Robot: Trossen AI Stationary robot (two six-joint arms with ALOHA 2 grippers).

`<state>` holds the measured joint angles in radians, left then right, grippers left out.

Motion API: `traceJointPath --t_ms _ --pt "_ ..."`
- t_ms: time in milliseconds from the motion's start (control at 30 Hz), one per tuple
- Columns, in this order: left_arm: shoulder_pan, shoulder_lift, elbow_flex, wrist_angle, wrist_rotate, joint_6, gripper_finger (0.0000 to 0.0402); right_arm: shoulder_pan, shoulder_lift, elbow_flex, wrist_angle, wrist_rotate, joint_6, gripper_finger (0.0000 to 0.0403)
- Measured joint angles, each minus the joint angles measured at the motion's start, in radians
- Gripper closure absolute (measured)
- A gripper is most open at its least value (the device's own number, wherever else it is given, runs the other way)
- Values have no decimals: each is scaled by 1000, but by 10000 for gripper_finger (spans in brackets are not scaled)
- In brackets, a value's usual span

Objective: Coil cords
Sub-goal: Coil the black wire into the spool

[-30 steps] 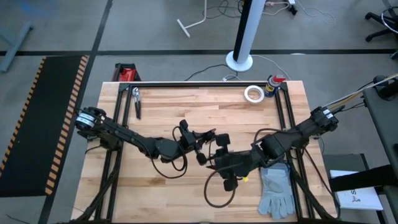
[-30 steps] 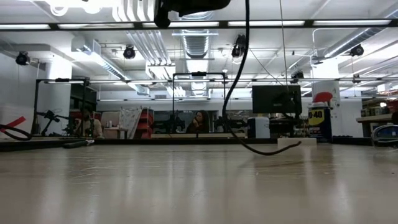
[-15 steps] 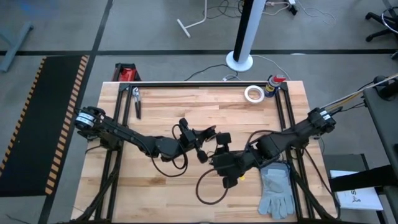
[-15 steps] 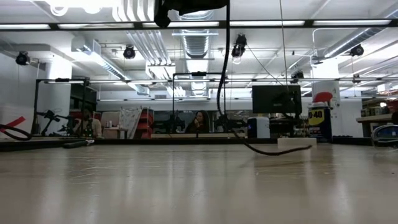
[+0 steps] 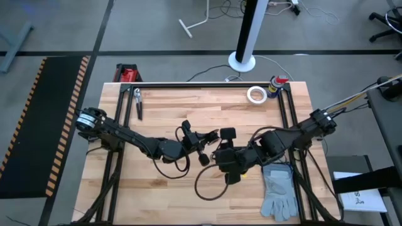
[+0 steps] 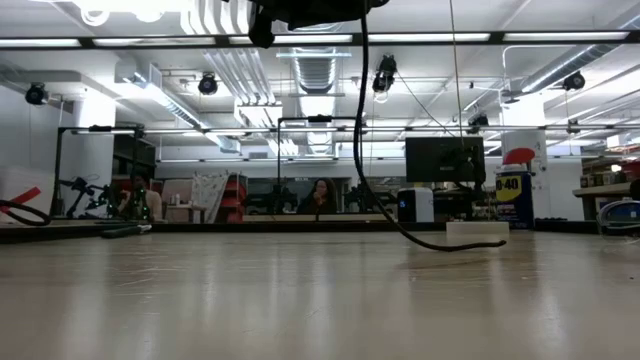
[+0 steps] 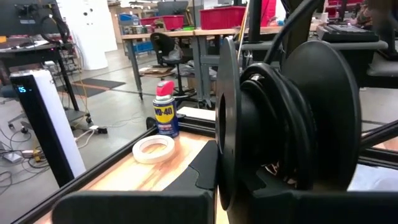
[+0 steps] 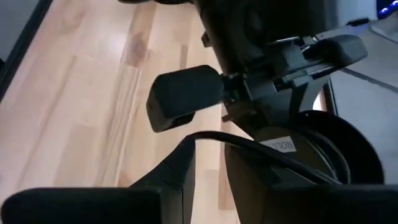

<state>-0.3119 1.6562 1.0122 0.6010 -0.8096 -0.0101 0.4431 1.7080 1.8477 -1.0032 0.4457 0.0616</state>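
— Cord (image 5: 207, 183)?
— Thin, black; a loose loop on the counter (image 5: 163, 107) near its front edge, rising to the right gripper (image 5: 221, 145) mid-counter. Right fingers (image 8: 174, 171) are open, the cord across their tips.
— Left gripper (image 5: 202, 145)?
— Just beside the right one, clamped on a black spool (image 7: 292, 118). Grey glove (image 5: 279, 188) lies nearby.

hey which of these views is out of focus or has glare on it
Left wrist view: the black spool up close is soft, while the WD-40 can and white tape roll behind are sharper. Right wrist view: the near black parts are blurred. Low view: ceiling lights reflect as sheen on the table. High view: evenly lit.
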Motion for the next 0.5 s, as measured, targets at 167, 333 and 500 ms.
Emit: traceJointPath --t_ms 167,333,500 --pt "-1 0 0 -2 13 -4 402 -3 13 67 -43 -8 -2 333" --pt "-5 5 0 0 35 -5 402 -28 13 103 -62 -12 -35 341" --pt "-5 6 1 23 54 4 402 -75 13 104 -27 -80 -80 346"
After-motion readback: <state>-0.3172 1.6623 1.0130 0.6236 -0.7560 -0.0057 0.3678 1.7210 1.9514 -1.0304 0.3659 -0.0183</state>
